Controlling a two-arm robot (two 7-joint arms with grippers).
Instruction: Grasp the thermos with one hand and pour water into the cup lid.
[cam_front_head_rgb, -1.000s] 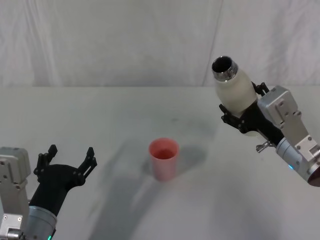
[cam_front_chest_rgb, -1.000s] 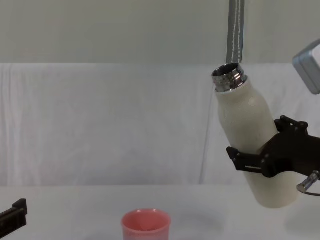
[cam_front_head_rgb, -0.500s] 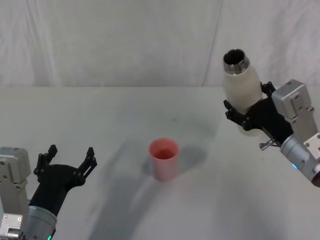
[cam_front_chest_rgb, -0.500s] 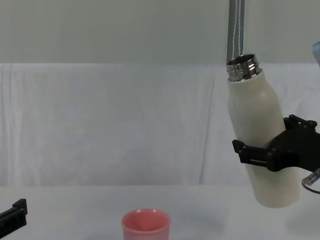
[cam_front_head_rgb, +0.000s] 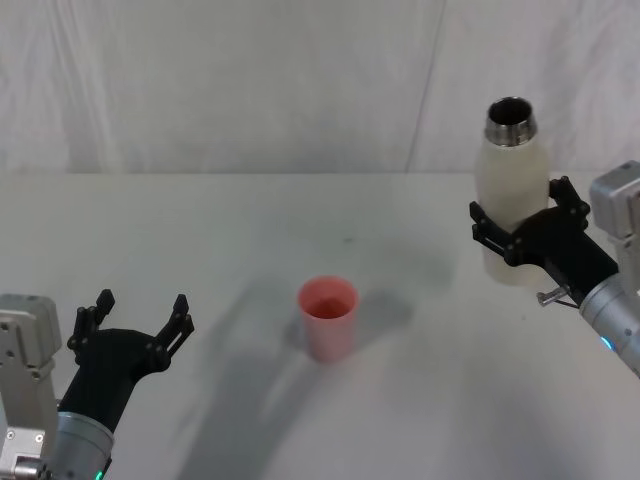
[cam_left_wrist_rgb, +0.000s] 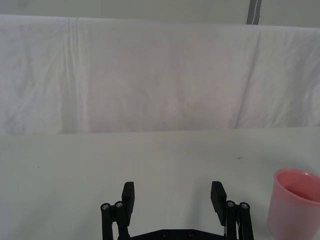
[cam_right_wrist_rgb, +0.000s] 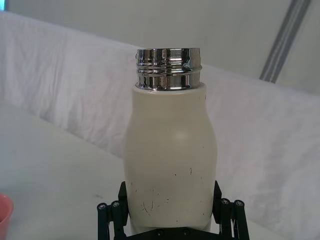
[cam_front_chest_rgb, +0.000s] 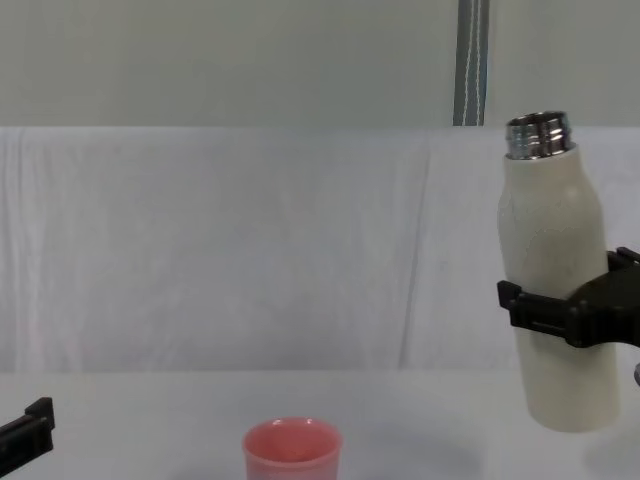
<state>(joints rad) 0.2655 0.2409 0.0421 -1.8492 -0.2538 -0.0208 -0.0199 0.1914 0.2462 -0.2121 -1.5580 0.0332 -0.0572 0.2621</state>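
The cream-white thermos (cam_front_head_rgb: 514, 195) with its open steel neck is held almost upright above the table's right side, and my right gripper (cam_front_head_rgb: 522, 226) is shut around its lower body. The thermos (cam_front_chest_rgb: 557, 300) hangs clear of the table in the chest view, and the thermos (cam_right_wrist_rgb: 170, 155) sits between the black fingers (cam_right_wrist_rgb: 111, 216) in the right wrist view. The pink cup lid (cam_front_head_rgb: 328, 318) stands upright at the table's middle, well left of the thermos; the cup lid (cam_front_chest_rgb: 292, 451) and cup lid (cam_left_wrist_rgb: 295, 205) show too. My left gripper (cam_front_head_rgb: 135, 318) rests open at the near left, empty.
A white cloth covers the table (cam_front_head_rgb: 250, 230) and a white curtain hangs behind it. A grey metal pole (cam_front_chest_rgb: 471, 62) stands upright at the back right.
My right gripper has carried the thermos rightward, away from the cup lid, and turned it from tilted to nearly upright. The left arm and the cup lid have not moved.
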